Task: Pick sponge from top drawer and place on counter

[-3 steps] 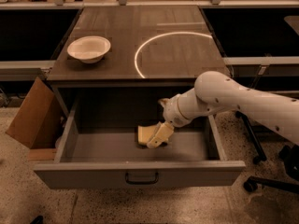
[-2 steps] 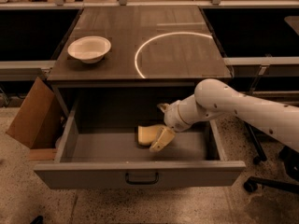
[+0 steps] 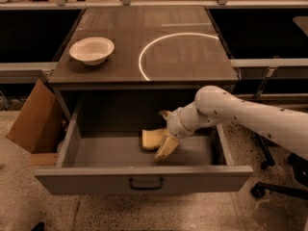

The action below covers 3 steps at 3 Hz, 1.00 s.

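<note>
Reaching into the open top drawer (image 3: 144,179), my arm enters from the drawer's right side. My gripper (image 3: 166,147) sits low over the middle of the drawer floor, at the right end of the pale yellow sponge (image 3: 150,138). The gripper is open, not yet clamped on the sponge. I judge this to be the grasping step. The next move calls for a secure hold, a lift clear of the drawer's walls, then a carry to the counter (image 3: 183,57) above the drawer.
</note>
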### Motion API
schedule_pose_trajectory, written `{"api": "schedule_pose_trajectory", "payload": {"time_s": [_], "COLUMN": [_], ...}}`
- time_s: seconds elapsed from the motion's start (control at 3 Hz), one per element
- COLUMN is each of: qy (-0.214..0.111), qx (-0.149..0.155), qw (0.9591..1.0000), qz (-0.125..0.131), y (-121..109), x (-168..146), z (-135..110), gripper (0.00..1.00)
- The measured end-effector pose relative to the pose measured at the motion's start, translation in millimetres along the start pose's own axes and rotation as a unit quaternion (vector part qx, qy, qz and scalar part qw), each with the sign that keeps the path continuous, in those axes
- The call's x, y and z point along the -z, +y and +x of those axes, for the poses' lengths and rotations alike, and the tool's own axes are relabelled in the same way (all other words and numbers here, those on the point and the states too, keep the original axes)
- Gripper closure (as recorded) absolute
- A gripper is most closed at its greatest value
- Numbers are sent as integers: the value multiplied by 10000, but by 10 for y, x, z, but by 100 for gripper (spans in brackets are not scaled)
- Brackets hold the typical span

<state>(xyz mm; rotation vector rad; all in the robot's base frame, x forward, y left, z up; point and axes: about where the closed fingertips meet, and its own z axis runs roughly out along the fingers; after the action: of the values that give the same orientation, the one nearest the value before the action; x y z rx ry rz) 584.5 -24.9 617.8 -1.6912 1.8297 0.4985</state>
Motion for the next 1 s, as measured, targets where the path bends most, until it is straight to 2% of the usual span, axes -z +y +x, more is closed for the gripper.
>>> {"api": "schedule_pose_trajectory", "payload": {"time_s": [0.33, 0.67, 1.0], "qy": [268, 490, 378], "qx": [75, 113, 136], "qw": [9996, 9987, 9991], "qz": [19, 39, 165], "y": [7, 14, -1], "x": [-114, -184, -46], "z": [88, 158, 126], "gripper": [17, 41, 64]}}
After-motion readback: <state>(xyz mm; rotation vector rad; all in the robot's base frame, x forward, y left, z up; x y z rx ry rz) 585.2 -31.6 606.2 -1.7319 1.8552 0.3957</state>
